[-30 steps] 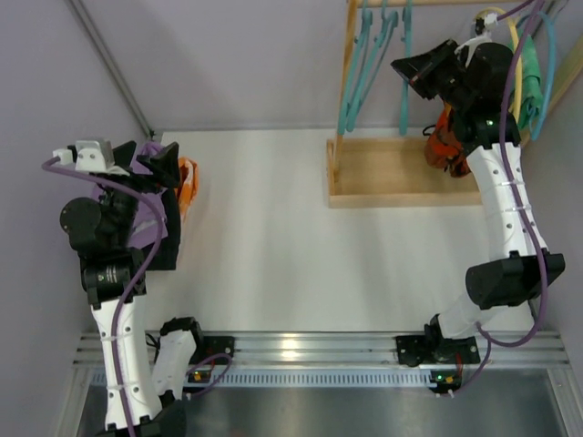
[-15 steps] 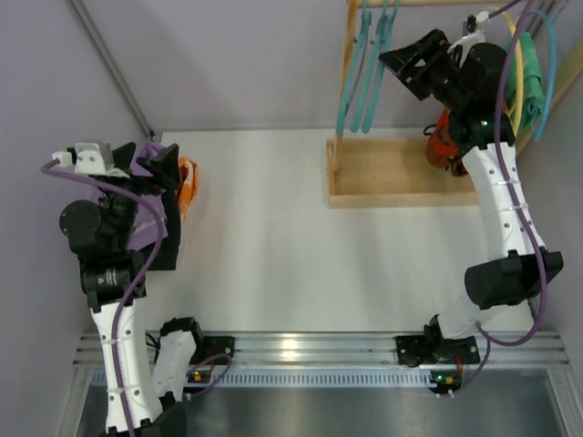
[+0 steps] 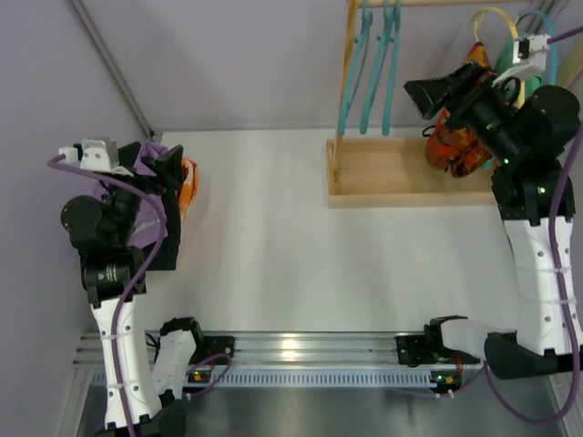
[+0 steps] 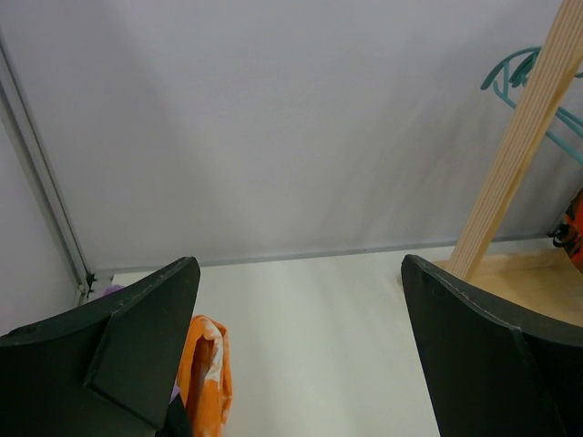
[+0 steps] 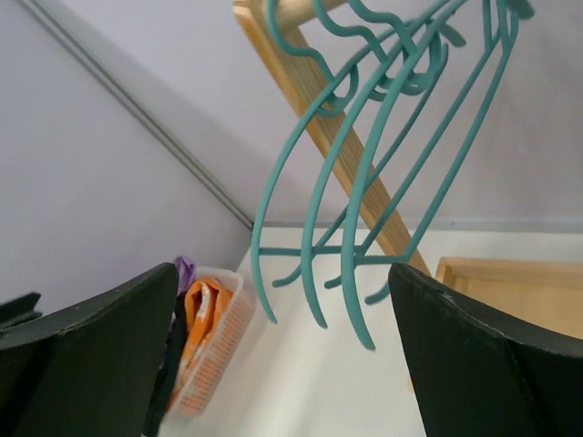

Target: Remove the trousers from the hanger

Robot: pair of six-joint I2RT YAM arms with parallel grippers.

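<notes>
Orange-red patterned trousers (image 3: 453, 147) bunch at the right end of the wooden rack (image 3: 383, 173), partly hidden by my right arm. My right gripper (image 3: 435, 93) is open beside them, and nothing sits between its jaws (image 5: 282, 309). It faces the empty teal hangers (image 5: 364, 182), which also show in the top view (image 3: 378, 64). Orange trousers (image 5: 205, 319) and purple trousers (image 5: 185, 270) lie in a white basket (image 5: 223, 350) at the far left. My left gripper (image 3: 168, 164) hovers open over that basket, with the orange trousers (image 4: 208, 373) by its left finger.
A yellow hanger (image 3: 496, 18) and a teal hanger (image 3: 547, 23) hang at the rack's right end. The rack's slanted wooden post (image 4: 519, 155) rises at its left end. Grey walls close in the back and left. An aluminium rail (image 3: 310, 346) runs along the near edge.
My right gripper has gone from shut to open. It pulled right, away from the teal hangers, which now hang bunched at the rack's left. The left arm has barely moved.
</notes>
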